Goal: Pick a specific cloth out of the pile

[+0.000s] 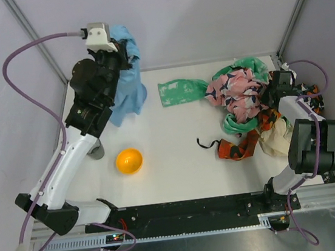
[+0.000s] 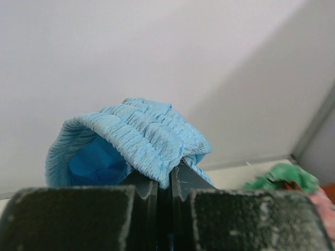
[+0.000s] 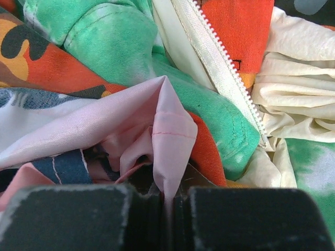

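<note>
Pinching the cloth (image 1: 128,93), left gripper (image 2: 164,184) (bowl (image 1: 129,161) nearby) hovers.

The 2 arms (image 1: 68,165) have white links, black joints and purple cables (image 1: 5,72).

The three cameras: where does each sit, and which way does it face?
Top external: above and behind, facing down at the table; left arm and right arm show.
Left wrist: on the left arm, facing the back wall; the left gripper pinches the blue cloth.
Right wrist: close over the pile, facing into it; the right gripper pinches a pink cloth.
Shared: top and left wrist show the blue cloth.
</note>
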You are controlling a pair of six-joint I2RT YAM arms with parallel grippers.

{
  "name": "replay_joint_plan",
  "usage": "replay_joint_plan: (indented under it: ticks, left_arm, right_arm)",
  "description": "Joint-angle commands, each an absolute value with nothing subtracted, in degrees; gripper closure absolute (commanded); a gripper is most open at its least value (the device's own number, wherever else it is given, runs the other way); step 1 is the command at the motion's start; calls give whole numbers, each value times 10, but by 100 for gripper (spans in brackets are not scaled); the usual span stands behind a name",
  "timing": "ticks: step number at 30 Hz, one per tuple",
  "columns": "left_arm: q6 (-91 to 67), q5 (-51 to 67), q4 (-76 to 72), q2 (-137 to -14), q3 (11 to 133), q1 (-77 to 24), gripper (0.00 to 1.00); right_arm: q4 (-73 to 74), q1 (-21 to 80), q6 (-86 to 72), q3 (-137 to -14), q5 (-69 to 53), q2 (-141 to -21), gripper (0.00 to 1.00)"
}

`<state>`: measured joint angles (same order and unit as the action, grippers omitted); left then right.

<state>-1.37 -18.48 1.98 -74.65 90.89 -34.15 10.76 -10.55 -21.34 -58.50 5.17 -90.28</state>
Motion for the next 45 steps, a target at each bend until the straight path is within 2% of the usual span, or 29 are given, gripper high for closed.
replay_joint_plan:
  ticks: [1, 2, 4, 5, 6, 7, 8, 10, 17, 23, 33, 37, 45]
  left_arm:
    - [45, -231, -4, -768, 989, -301, 99]
    - [49, -234, -4, -776, 1004, -290, 99]
    - [52, -239, -4, -797, 1035, -264, 99]
    - [50, -243, -4, -808, 1049, -249, 99]
    - [49, -248, -4, -822, 1064, -236, 99]
    - [48, -256, -4, -838, 1079, -223, 99]
    - [48, -265, -4, -853, 1092, -211, 99]
    - [48, -280, -4, -883, 1113, -189, 99]
    - [64, -320, 17, -955, 1177, -130, 99]
    - [62, -331, 25, -966, 1188, -85, 99]
    - [51, -329, 41, -979, 1172, -39, 99]
    - [65, -398, 44, -1011, 1189, -23, 99]
    - [64, -441, 52, -1028, 1189, 24, 99]
  right_arm:
    - [137, -105, -180, -570, 111, -928, 89]
    - [133, -101, -172, -570, 108, -927, 84]
    - [129, -91, -158, -569, 100, -924, 68]
    - [126, -85, -153, -569, 95, -919, 57]
    - [123, -81, -150, -569, 90, -915, 36]
    - [121, -76, -146, -569, 85, -907, 22]
    - [118, -71, -142, -568, 82, -900, 13]
    - [109, -60, -134, -564, 75, -883, 4]
    - [68, -22, -119, -526, 68, -767, 1]
    - [57, -18, -133, -511, 54, -691, 1]
    - [79, -10, -141, -510, 68, -669, 1]
    - [91, -9, -134, -510, 80, -672, 1]
    - [93, -9, -133, -506, 87, -681, 1]
